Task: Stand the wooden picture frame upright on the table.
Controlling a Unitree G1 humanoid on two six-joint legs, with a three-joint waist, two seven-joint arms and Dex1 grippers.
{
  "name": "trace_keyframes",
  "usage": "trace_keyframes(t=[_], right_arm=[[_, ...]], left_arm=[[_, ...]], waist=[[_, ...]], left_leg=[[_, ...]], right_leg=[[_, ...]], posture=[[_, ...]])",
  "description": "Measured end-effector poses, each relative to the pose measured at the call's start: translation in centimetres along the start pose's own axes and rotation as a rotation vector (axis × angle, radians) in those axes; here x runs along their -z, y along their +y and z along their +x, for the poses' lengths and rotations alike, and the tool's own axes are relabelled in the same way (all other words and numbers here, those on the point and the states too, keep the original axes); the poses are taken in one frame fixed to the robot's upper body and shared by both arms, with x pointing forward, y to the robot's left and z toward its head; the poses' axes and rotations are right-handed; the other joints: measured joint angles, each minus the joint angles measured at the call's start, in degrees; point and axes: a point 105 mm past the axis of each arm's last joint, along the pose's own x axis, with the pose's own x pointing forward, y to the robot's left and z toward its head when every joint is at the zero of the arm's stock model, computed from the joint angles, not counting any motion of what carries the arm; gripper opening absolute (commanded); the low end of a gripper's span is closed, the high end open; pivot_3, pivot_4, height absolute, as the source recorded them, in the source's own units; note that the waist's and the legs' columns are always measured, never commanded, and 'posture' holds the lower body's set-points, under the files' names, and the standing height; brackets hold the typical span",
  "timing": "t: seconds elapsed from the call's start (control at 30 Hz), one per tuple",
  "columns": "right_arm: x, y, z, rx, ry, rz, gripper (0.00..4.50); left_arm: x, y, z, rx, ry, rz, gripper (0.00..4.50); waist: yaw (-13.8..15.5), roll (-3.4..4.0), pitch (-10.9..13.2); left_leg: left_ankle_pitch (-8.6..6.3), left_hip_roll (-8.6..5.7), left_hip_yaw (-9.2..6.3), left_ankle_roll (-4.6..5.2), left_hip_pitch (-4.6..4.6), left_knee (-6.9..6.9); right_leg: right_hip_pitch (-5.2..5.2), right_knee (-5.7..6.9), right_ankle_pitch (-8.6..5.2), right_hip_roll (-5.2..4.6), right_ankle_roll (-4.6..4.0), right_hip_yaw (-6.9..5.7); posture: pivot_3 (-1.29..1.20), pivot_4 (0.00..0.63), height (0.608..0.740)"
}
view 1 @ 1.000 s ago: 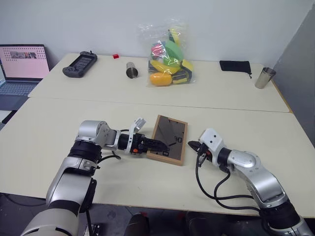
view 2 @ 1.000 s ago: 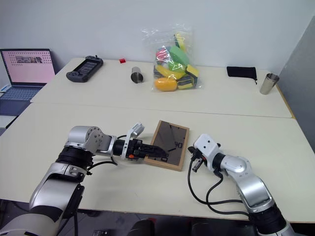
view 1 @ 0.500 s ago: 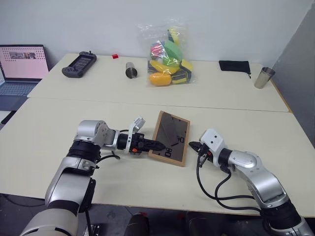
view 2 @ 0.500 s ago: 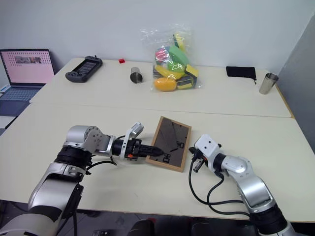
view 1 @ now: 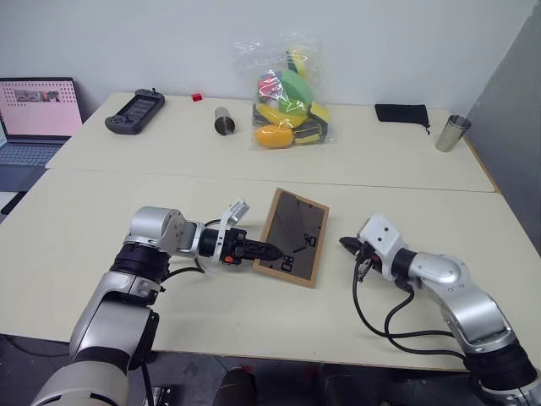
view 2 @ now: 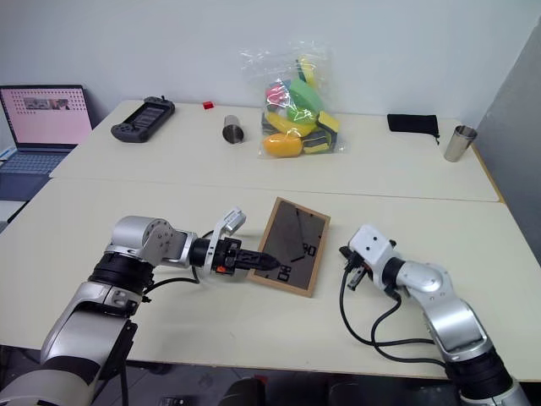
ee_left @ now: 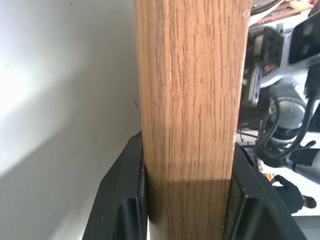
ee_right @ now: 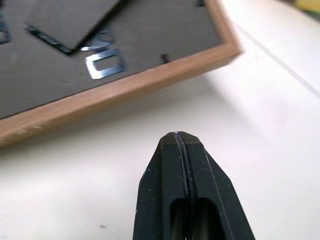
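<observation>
The wooden picture frame [view 1: 292, 236] lies back-up on the table [view 1: 84, 220], its dark back panel and fold-out stand facing me. Its left side is raised a little off the tabletop. My left gripper [view 1: 270, 251] is shut on that left edge. In the left wrist view the wood edge [ee_left: 190, 115] sits clamped between the two black fingers [ee_left: 125, 205]. My right gripper [view 1: 347, 245] hovers low over the table to the right of the frame, shut and empty. In the right wrist view its fingertips [ee_right: 170, 145] are pressed together, a short way from the frame's wooden rim [ee_right: 115, 92].
On the far table stand a clear bag of colourful toys [view 1: 290, 97], a metal cup [view 1: 226, 120], a black game controller [view 1: 135, 111], a small red object [view 1: 197, 97], a black pouch [view 1: 402, 112] and another metal cup [view 1: 454, 133]. An open laptop [view 1: 38, 114] sits far left.
My left gripper has closed on the frame's left edge and tipped that side up slightly. My right gripper has drawn back to the right, away from the frame.
</observation>
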Motion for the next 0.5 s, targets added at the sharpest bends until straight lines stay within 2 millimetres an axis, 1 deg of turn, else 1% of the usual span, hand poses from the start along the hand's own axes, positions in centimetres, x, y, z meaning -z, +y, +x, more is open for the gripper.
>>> trace_keyframes(t=[0.07,0.17,0.27,0.33,0.5], right_arm=[[-1.5,-1.2,-0.3,-0.001,-0.040,0.024,0.87],[-3.7,-2.4,-0.6,0.004,-0.088,0.002,1.50],[-5.1,-2.6,-0.3,-0.008,-0.125,0.029,2.16],[-5.4,-2.5,-0.2,-0.021,-0.128,0.035,2.56],[-6.2,-1.4,0.6,-0.084,-0.139,0.036,2.56]], left_arm=[[0.0,0.0,0.0,0.008,0.003,0.051,1.29],[-0.1,0.0,0.2,0.020,0.008,0.103,1.29],[-0.1,0.0,0.2,0.024,0.008,0.120,1.29],[-0.1,0.0,0.3,0.030,0.010,0.140,1.29],[-0.4,-0.2,0.2,0.036,0.014,0.197,1.29]], waist=[[0.00,0.00,0.00],[0.06,-0.01,-0.01],[0.05,-0.01,-0.01],[0.06,-0.01,-0.01],[0.04,-0.01,-0.01]], left_leg=[[0.00,0.00,0.00,0.00,0.01,0.00],[0.00,0.01,-0.04,0.00,0.05,0.00],[0.00,0.00,-0.04,0.00,0.05,0.00],[0.00,0.00,-0.04,0.00,0.04,0.00],[0.00,0.01,-0.04,0.01,0.04,0.00]], right_leg=[[0.03,0.00,0.01,-0.01,-0.02,0.00],[0.10,-0.03,0.02,0.00,-0.03,-0.04],[0.11,-0.04,0.02,0.00,-0.03,-0.04],[0.11,-0.05,0.03,-0.01,-0.05,-0.04],[0.10,-0.05,0.03,0.00,-0.05,-0.04]], posture=[[0.00,0.150,0.740],[0.00,0.150,0.740],[0.00,0.150,0.740],[0.00,0.150,0.740],[0.00,0.150,0.740]])
